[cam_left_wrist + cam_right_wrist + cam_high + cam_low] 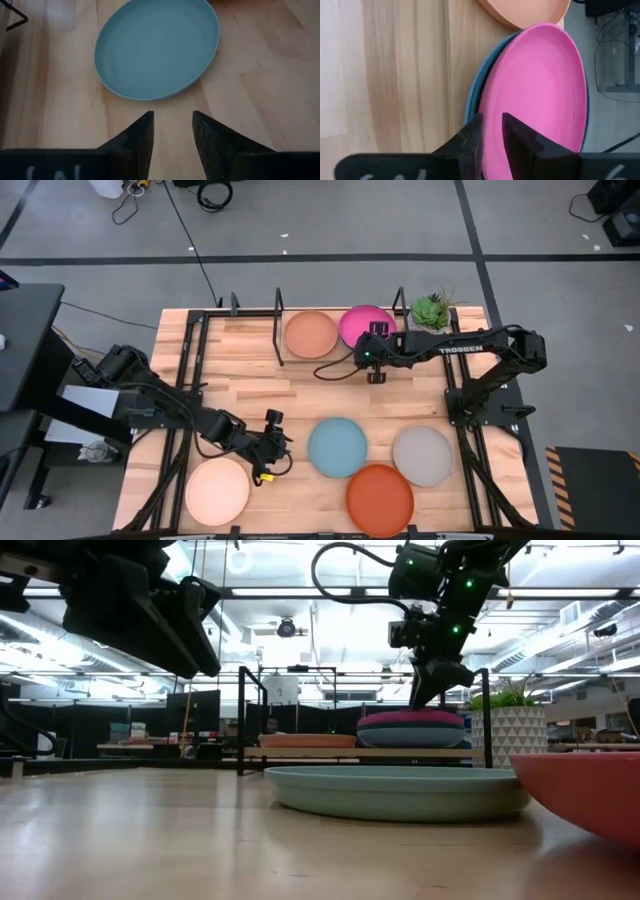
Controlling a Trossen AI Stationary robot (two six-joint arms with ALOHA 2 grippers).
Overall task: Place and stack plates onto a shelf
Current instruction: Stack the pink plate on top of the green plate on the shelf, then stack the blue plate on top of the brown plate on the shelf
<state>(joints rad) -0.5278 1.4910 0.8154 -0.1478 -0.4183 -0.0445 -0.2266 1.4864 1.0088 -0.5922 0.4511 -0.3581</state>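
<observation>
1. The right tool (pixel 377 376) is over at the far side of the bench (pixel 250 405), right at the near rim of the pink plate (pixel 366 325), which sits on a blue plate (pixel 475 97) on the shelf (pixel 277 335).
2. In the right wrist view its two fingers straddle the pink rim with a narrow gap. Whether they pinch it or have just let go, I cannot tell.
3. The tan plate (pixel 311 334) lies on the left half of the shelf, just beside the pink stack.
4. The left tool (pixel 268 446) hangs low over the near left of the bench, fingers parted and empty, pointing at the light teal plate (pixel 337 447).
5. Waiting on the bench: the cream plate (pixel 217 491) near left, the grey plate (pixel 423 455) and the orange plate (pixel 380 499) near right.
6. Risks from here: if the right tool pulls away while its fingers catch the rim, the pink plate could be dragged off the blue one, or tip off the shelf's near edge.
7. The pink plate looks slightly offset on the blue, so any nudge may worsen the stack.
8. The potted plant (pixel 432 311) stands close by the shelf's right end, and a wide swing could knock it.
</observation>
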